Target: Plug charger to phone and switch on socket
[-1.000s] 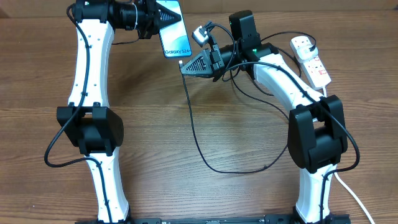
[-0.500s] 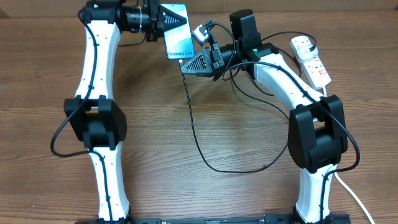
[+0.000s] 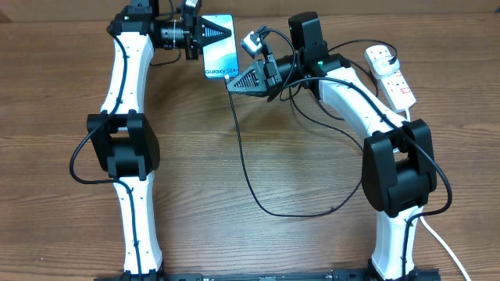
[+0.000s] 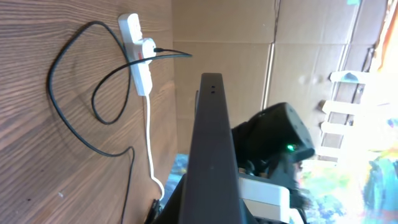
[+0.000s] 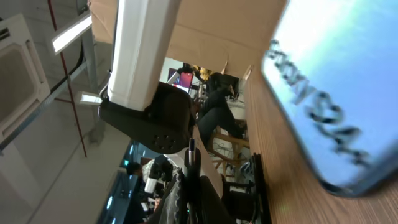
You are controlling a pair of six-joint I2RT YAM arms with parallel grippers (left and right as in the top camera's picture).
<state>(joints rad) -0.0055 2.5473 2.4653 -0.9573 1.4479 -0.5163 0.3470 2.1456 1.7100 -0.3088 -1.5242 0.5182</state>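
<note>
Pinching the phone (image 3: 221,56) flat between its pressed-together fingers, the left gripper (image 3: 219,32) holds it above the worktop (image 3: 195,195), close to the far edge and near its middle.

- Phone: slim rectangle with rounded corners, glossy pale blue screen with "Galaxy S24+" lettering, and a dark matt rim. The left wrist view shows it edge-on as a narrow black bar (image 4: 214,143).
- Charger (image 3: 242,156): thin, limp black cable. It runs from the right gripper (image 3: 233,82) toward the near edge, loops right and climbs back to the socket (image 3: 394,78).
- Socket: long white hard-plastic strip with red markings, lying at the far right corner. A thick white cord (image 3: 441,246) leaves it toward the near right corner. The switch position cannot be told.
- Worktop: brown wood grain, matt.

Change from a second ago:
- The left arm has lowered a little.
- The phone has turned so that its lettered short end now faces the right gripper, which has not moved.

Relation:
- The right gripper is closed on the connector end of the charger, just beside the lettered end of the phone.
- In the right wrist view the rounded corner of the phone (image 5: 323,93) fills the upper right.
- Whether the connector touches the phone cannot be told.
</note>
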